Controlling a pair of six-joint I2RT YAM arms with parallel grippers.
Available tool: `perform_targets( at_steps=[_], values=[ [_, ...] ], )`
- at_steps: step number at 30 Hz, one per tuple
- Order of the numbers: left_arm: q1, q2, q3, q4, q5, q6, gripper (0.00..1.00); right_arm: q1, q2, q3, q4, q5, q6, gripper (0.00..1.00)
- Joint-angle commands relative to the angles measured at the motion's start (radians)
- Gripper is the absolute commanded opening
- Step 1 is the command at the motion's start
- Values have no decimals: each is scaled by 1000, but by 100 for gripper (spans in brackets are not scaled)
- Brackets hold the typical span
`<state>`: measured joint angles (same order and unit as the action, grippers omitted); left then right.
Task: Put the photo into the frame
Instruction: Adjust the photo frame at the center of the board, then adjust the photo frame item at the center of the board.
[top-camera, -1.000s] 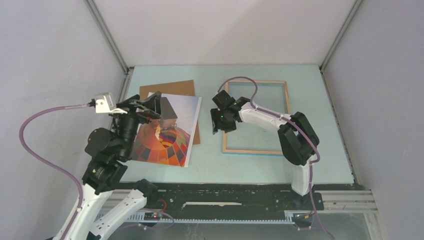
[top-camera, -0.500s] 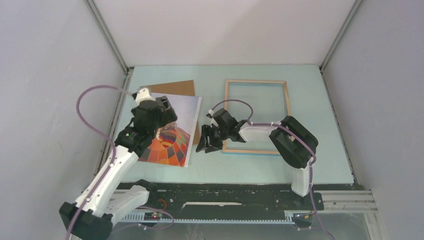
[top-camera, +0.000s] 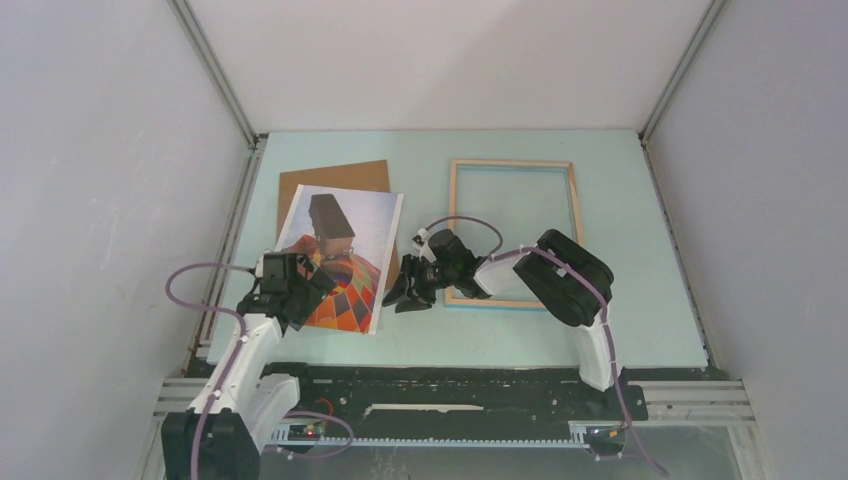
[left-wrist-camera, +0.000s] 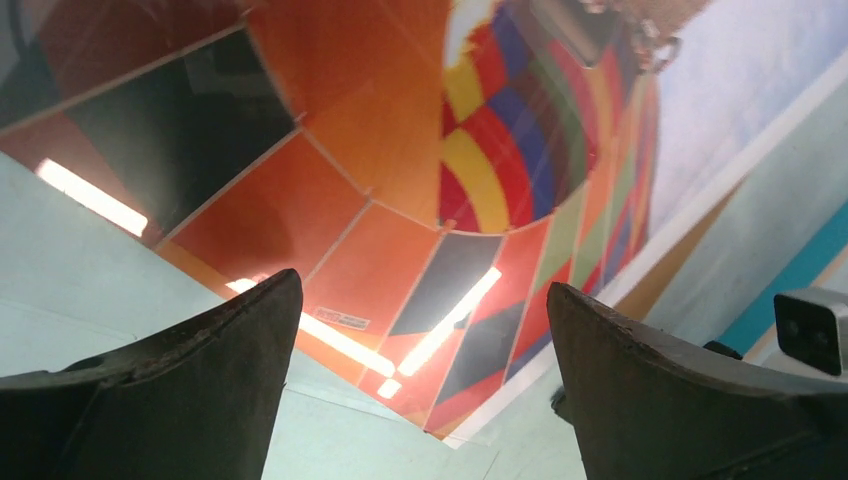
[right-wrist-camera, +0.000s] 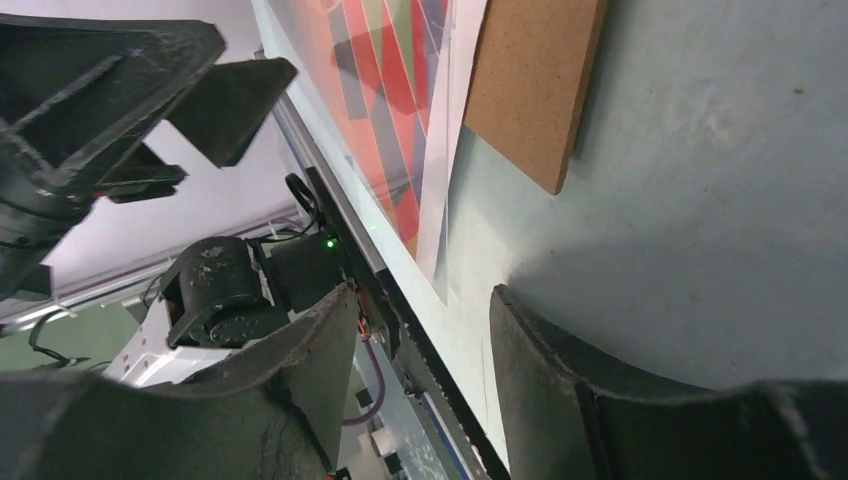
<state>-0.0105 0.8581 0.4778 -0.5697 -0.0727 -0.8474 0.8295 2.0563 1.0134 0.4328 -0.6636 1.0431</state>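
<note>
The photo, an orange and red checkered balloon print with a white border, lies flat on the table, partly over a brown backing board. The frame lies wood side up to its right, empty. My left gripper is open and low over the photo's near-left part; the print fills its wrist view between the fingers. My right gripper is open and empty, low over the table between the photo and the frame. Its wrist view shows the photo's right edge and the board's corner.
Grey walls with metal posts close in the table on the left, back and right. The black base rail runs along the near edge. The left gripper shows in the right wrist view, facing the right one across the photo.
My left gripper has come down from the photo's far part to its near-left corner. My right gripper has moved from the frame's left rail to the gap beside the photo.
</note>
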Motion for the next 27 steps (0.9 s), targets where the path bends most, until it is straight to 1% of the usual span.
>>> perform_targets(
  at_steps=[1, 4, 10, 15, 20, 23, 27],
  values=[
    [69, 10, -92, 135, 87, -86, 100, 21, 21, -1, 93, 17, 74, 58],
    [88, 42, -120, 168, 150, -86, 100, 26, 54, -1, 121, 20, 98, 57],
    [113, 22, -185, 210, 147, -84, 100, 56, 113, 35, 138, 31, 125, 54],
    [134, 47, -216, 237, 176, -80, 100, 63, 115, 61, 117, 37, 123, 53],
    [141, 31, -222, 235, 175, -81, 100, 60, 115, 80, 121, 23, 133, 53],
    [142, 27, -224, 236, 170, -79, 100, 61, 110, 80, 166, 3, 167, 51],
    [141, 31, -224, 240, 177, -74, 100, 62, 101, 80, 300, -36, 260, 48]
  ],
)
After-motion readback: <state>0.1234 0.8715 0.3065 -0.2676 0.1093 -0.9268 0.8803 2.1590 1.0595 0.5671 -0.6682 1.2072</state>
